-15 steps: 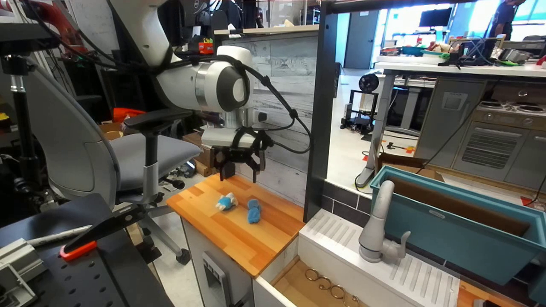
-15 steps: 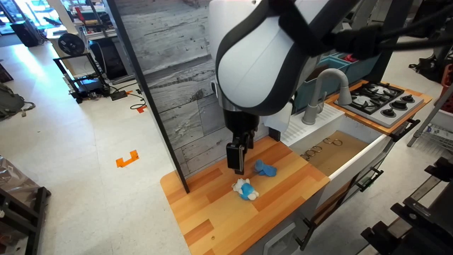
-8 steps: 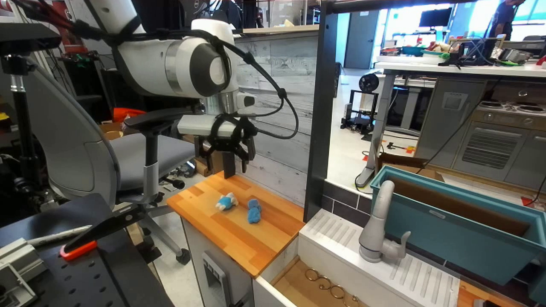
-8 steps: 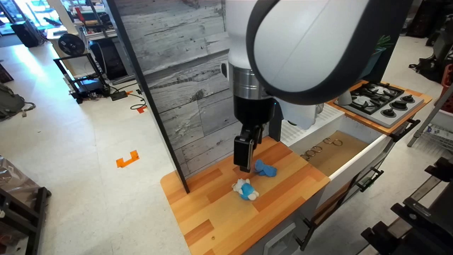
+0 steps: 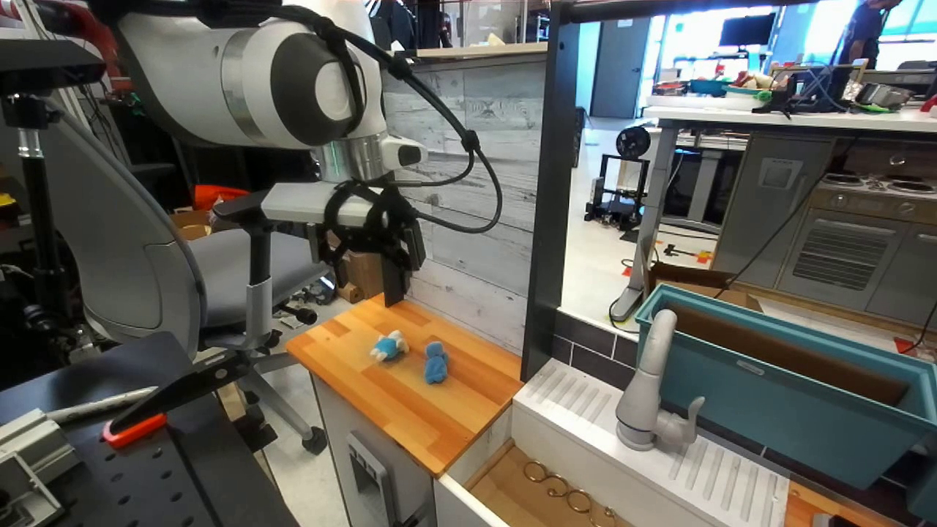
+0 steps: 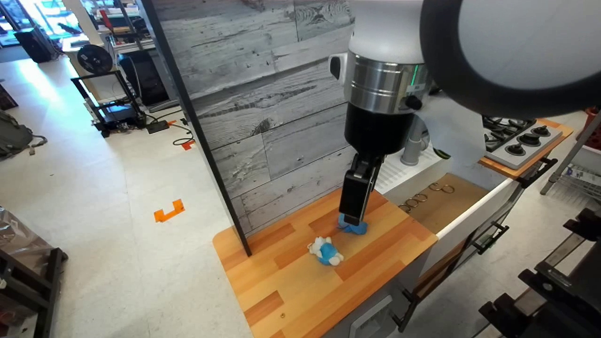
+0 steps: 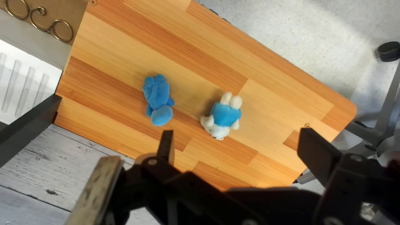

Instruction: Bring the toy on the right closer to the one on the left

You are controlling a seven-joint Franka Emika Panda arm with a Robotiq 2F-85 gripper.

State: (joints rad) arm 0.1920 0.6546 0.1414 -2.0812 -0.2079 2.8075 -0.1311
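In an exterior view the blue toy lies on the counter, just right of the white toy; there's bare wood between them, so I figure blue is the one that has to come over; the gripper hangs in the air pointing mostly down, which fits a grab from above.

In an exterior view the white toy lies in plain sight while the gripper hides part of the blue toy; I'd call that line of sight, not contact.

In the wrist view the jaws are spread wide with nothing between them; white lies roughly ahead of the gap, blue more in line with one jaw; so my bet is a shift toward blue, then down; that wide a spread seems sensible, it leaves slack to straddle the body; both toys look like soft plush, so a light pinch ought to hold; only catch is how near white is, since a wide jaw could nudge it.
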